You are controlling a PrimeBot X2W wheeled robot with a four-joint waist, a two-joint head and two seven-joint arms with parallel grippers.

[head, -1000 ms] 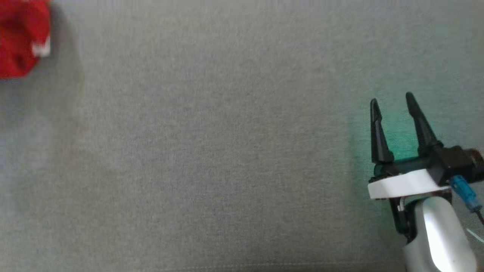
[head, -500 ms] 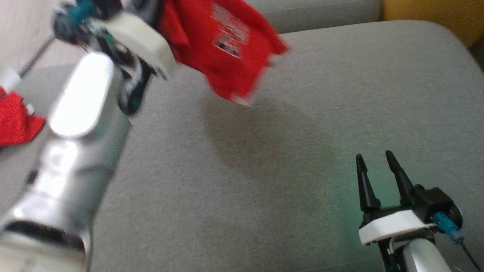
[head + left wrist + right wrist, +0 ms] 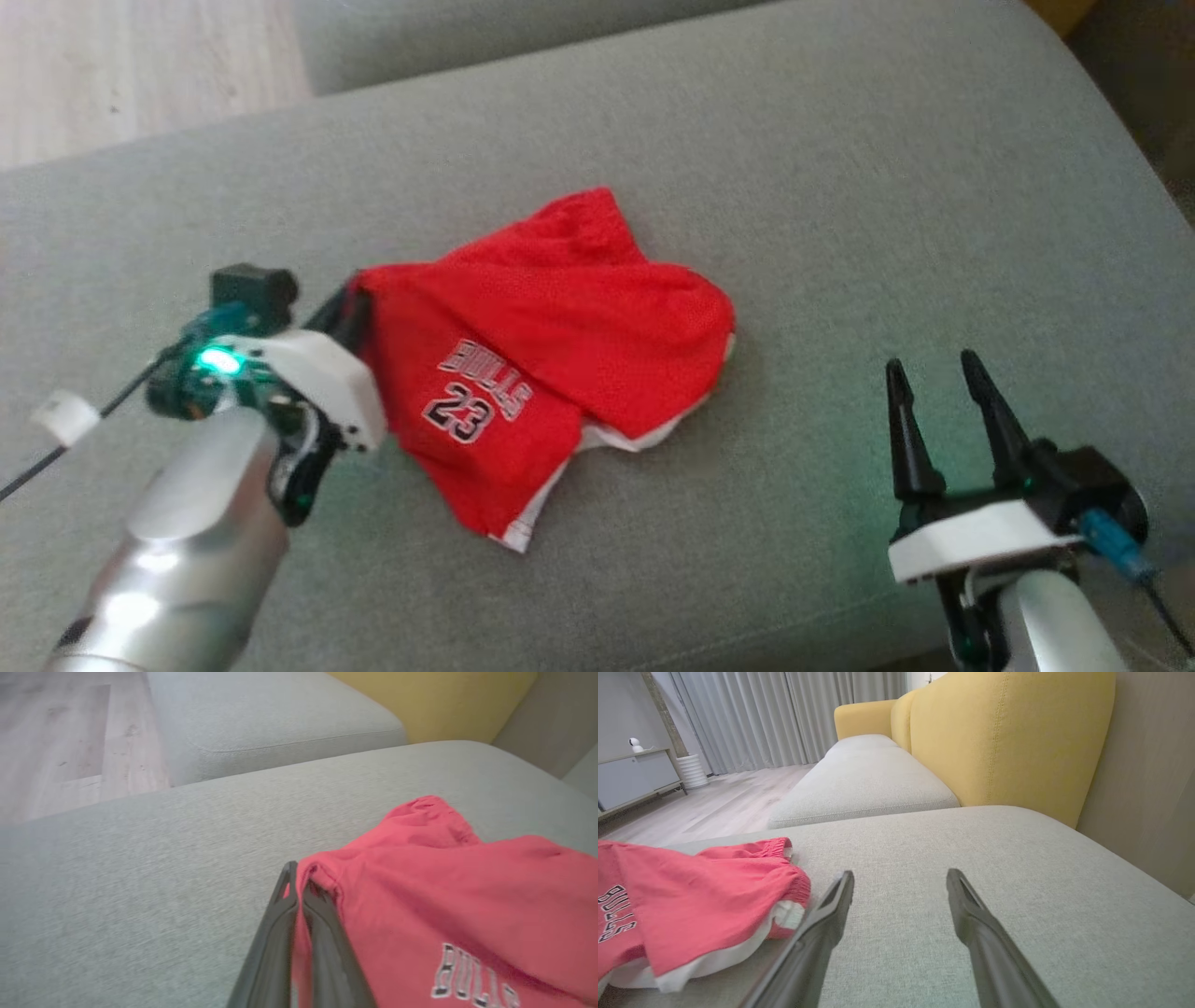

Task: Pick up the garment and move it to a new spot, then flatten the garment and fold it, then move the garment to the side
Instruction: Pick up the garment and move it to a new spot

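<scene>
A pair of red shorts (image 3: 551, 345) with white trim and "BULLS 23" lettering lies crumpled on the grey cushion (image 3: 840, 187). My left gripper (image 3: 353, 301) is shut on the garment's left edge; in the left wrist view the red shorts (image 3: 444, 914) bunch around the closed fingertips (image 3: 296, 889). At the lower right my right gripper (image 3: 934, 375) stands open, apart from the cloth, with nothing between its fingers. The right wrist view has the red shorts (image 3: 691, 905) to the left of the open right gripper (image 3: 901, 877).
A second grey cushion (image 3: 864, 788) and a yellow sofa back (image 3: 1008, 737) lie beyond. Wooden floor (image 3: 56, 742) is past the cushion's far edge. A grey cabinet (image 3: 635, 774) and curtains (image 3: 784, 714) stand farther off.
The head camera has shifted a lot. The left gripper has brought the red garment down from the air onto the middle of the cushion. The right gripper stays open.
</scene>
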